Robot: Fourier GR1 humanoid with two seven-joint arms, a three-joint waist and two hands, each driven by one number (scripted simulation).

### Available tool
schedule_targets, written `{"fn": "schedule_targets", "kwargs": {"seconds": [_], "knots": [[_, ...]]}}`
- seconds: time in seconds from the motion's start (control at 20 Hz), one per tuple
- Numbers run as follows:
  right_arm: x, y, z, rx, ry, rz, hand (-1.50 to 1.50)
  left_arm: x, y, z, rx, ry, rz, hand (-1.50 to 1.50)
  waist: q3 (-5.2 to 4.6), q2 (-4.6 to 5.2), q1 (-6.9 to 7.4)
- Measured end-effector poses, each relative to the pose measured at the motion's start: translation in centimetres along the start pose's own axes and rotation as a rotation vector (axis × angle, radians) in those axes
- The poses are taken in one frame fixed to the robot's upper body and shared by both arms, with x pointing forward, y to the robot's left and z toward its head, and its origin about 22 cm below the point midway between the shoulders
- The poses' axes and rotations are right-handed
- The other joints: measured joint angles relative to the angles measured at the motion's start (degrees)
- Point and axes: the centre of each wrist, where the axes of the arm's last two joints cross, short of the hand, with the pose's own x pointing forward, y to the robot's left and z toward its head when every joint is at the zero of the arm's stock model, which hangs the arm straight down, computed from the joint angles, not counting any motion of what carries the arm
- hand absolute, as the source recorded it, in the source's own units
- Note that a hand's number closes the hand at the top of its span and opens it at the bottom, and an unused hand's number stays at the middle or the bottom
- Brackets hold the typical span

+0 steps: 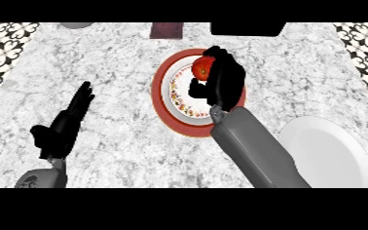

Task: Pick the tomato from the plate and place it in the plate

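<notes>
Right hand [221, 80]: black, reached over the red-rimmed plate [162, 78], fingers curled around the tomato [203, 68] at the far side of that plate. Tomato red, partly hidden behind the fingers, its left half showing; whether lifted or touching the plate, impossible to tell. Thumb lower down, over the plate's white centre. Grey right forearm [260, 151] running from the near right up to the wrist, crossing the near-right rim of the plate.

Red-rimmed plate: wide red border, white middle, a patterned band along the inner edge on the left. White plate [322, 151] near the right edge, plain, just beside the forearm, well apart from the tomato.

Left hand [66, 122]: black, at the near left, fingers straight and pointing toward the far side, holding nothing, resting well apart from both plates. Grey left forearm [42, 178] below it at the lower edge.

Table [108, 58]: pale grey marbled stone across the whole view. Along the far edge: a grey rounded object [76, 25] at the left, a dark purplish flat item [167, 29] in the middle, a black block [247, 28] to the right. Black-and-white patterned floor tiles [16, 41] beyond the left and right ends of the table.
</notes>
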Motion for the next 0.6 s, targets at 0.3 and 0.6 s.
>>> {"fn": "schedule_targets", "kwargs": {"seconds": [0.3,0.6], "knots": [[0.0,1.9,-1.4,0.014,0.101,-0.053,-1.5,0.2,-0.3,-0.5,-0.012,0.0,0.001,0.0,0.0,0.09,0.45],[-0.3,1.2,-2.2,-0.093,0.113,-0.25,-1.5,-0.1,-0.1,0.2,0.003,0.007,0.001,0.0,0.02,-0.12,-0.37]]}}
